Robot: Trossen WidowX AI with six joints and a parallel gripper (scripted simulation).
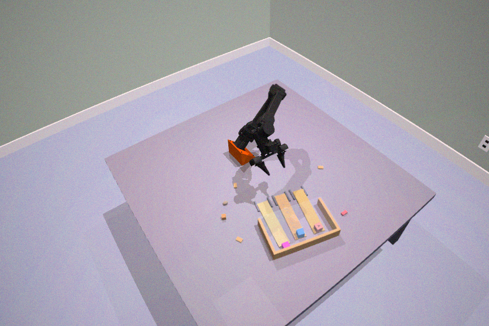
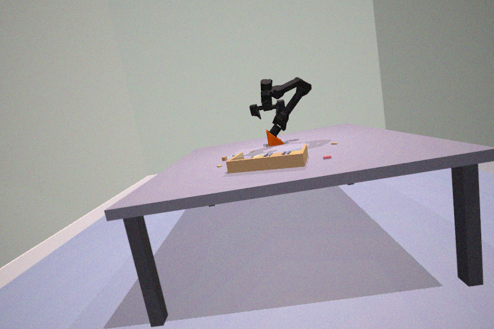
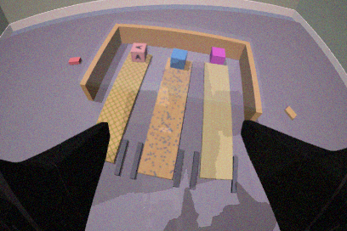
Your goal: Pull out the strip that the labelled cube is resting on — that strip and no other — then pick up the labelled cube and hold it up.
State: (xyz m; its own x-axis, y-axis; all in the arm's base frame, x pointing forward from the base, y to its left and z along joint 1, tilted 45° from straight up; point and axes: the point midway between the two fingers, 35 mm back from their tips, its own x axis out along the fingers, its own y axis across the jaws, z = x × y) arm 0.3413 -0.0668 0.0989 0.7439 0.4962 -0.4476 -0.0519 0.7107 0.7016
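Note:
The labelled cube, pink with a dark letter A [image 1: 318,227] [image 3: 139,53], rests on the far end of a yellow cross-hatched strip [image 1: 308,210] [image 3: 125,90]. A blue cube [image 1: 300,232] [image 3: 179,59] sits at the far end of the orange speckled middle strip [image 1: 287,211] [image 3: 166,120]. A magenta cube [image 1: 286,244] [image 3: 218,55] is at the far end of a plain pale strip [image 1: 272,222] [image 3: 217,98]. My gripper [image 1: 277,171] [image 3: 177,129] is wide open and empty, above the table short of the strips' near ends. A finger hides part of the hatched strip's near left edge in the wrist view.
A wooden three-sided wall [image 1: 305,244] [image 2: 267,164] [image 3: 179,41] surrounds the cubes, open towards the arm. Low dark rails [image 1: 269,201] [image 3: 121,158] flank the near strip ends. A red block [image 1: 344,212] [image 2: 327,157] [image 3: 75,60] and several small tan pieces lie outside the wall.

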